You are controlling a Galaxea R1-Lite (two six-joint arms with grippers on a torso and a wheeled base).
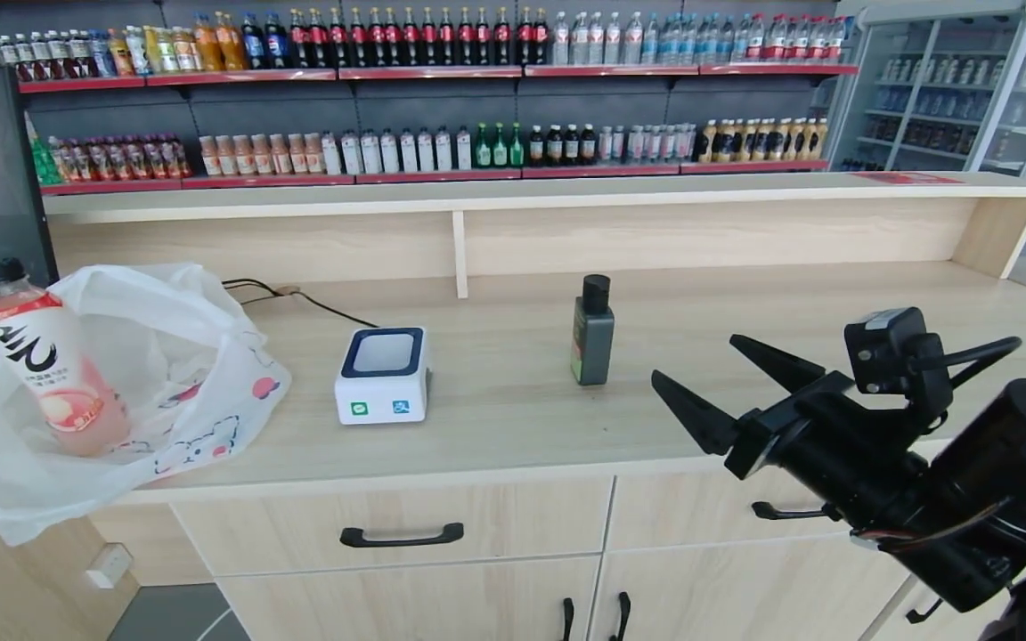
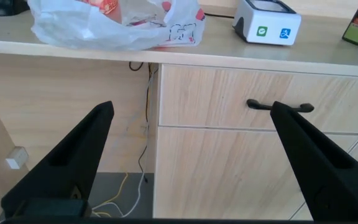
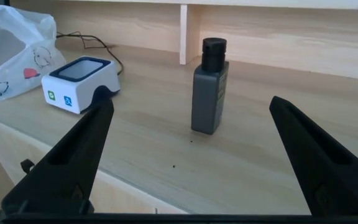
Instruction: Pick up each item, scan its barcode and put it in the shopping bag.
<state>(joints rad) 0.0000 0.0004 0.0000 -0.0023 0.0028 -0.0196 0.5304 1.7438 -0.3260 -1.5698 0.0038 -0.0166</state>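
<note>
Now the right hand, fingers apart, faces the grey bottle mid-frame on the tabletop, presumably to grasp it

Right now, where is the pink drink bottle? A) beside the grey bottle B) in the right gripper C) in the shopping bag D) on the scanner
C: the pink drink bottle stands tilted inside the shopping bag at the left end of the counter, while the right gripper is open and empty and the scanner has nothing on it.
</note>
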